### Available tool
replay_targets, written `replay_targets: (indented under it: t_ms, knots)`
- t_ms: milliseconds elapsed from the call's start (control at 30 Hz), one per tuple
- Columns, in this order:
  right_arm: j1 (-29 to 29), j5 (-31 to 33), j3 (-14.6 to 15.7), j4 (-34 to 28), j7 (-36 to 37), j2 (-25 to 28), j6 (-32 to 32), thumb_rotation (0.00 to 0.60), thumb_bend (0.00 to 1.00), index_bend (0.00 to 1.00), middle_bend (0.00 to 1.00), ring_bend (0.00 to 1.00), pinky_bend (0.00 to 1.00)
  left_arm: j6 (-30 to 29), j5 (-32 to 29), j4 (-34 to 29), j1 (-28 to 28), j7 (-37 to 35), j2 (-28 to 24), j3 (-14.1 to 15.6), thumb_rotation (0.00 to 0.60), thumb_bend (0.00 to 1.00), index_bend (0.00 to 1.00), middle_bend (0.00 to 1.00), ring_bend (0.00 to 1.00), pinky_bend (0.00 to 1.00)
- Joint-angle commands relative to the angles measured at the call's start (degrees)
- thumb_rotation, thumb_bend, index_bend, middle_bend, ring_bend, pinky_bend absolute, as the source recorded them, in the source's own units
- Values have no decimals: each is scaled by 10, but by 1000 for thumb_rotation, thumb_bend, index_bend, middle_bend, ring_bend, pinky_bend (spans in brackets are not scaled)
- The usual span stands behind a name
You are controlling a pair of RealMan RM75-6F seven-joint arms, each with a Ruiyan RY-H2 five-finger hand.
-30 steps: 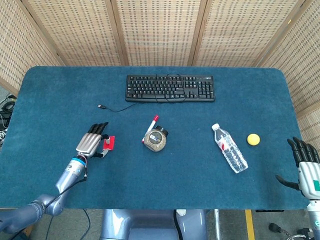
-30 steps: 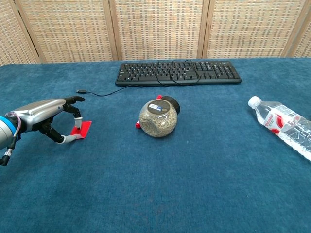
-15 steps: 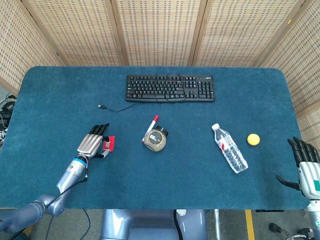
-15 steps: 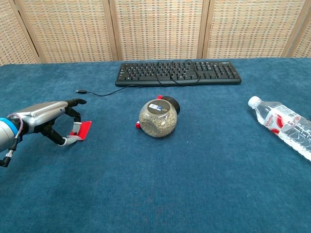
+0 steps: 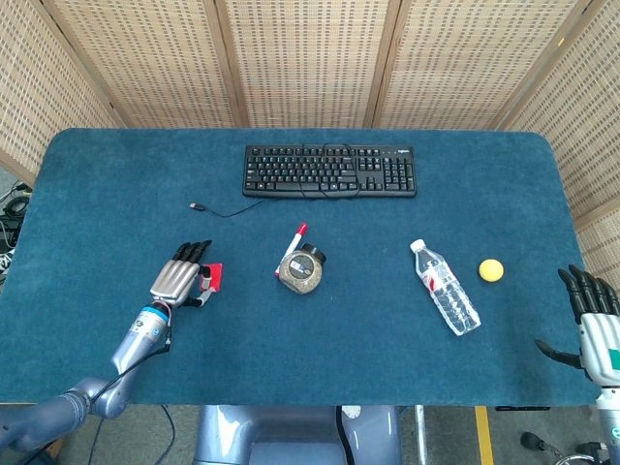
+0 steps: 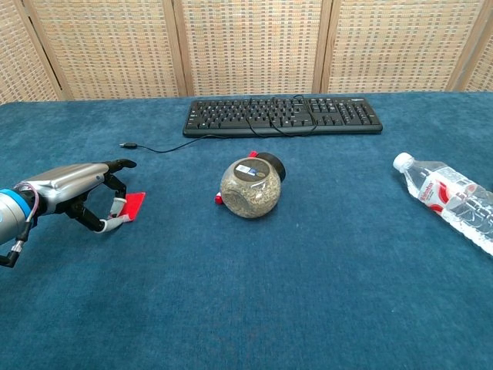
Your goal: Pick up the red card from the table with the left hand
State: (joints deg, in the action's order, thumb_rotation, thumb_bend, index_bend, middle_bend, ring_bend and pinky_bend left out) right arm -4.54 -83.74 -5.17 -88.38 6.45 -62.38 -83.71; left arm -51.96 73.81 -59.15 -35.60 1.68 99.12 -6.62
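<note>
The red card point(image 5: 213, 277) point(image 6: 133, 205) is at the left of the blue table, pinched by its left edge between the thumb and a finger of my left hand point(image 5: 179, 277) point(image 6: 75, 189). In the chest view the card tilts, with its held edge slightly raised off the cloth. The other fingers stretch forward beside it. My right hand point(image 5: 593, 325) hovers at the table's far right front edge with fingers spread and nothing in it. The chest view does not show it.
A round glass jar point(image 5: 301, 270) point(image 6: 250, 190) lies mid-table with a red-tipped stick point(image 5: 297, 235) behind it. A black keyboard point(image 5: 329, 170) and a loose USB cable point(image 5: 218, 209) lie further back. A water bottle point(image 5: 446, 288) and a yellow ball point(image 5: 491, 269) lie to the right.
My left hand's fingers have closed further on the card. The right hand has stayed still.
</note>
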Motion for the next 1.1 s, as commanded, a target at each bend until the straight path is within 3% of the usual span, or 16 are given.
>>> replay_targets:
  t_ms: [33, 533, 1100]
  knots:
    - [0, 0, 0, 0, 0, 0, 0, 600, 0, 0, 0, 0, 0, 1, -2, -1, 0, 1, 0, -1, 600, 443, 634, 0, 0, 0]
    - [-1, 1, 0, 1, -2, -1, 1, 600, 0, 0, 0, 0, 0, 20, -23, -11, -13, 11, -13, -19, 600, 446, 650, 0, 0, 0]
    - [-15, 36, -10, 15, -23, -15, 36, 600, 0, 0, 0, 0, 0, 110, -66, 95, -115, -8, -10, -97, 600, 445, 659, 0, 0, 0]
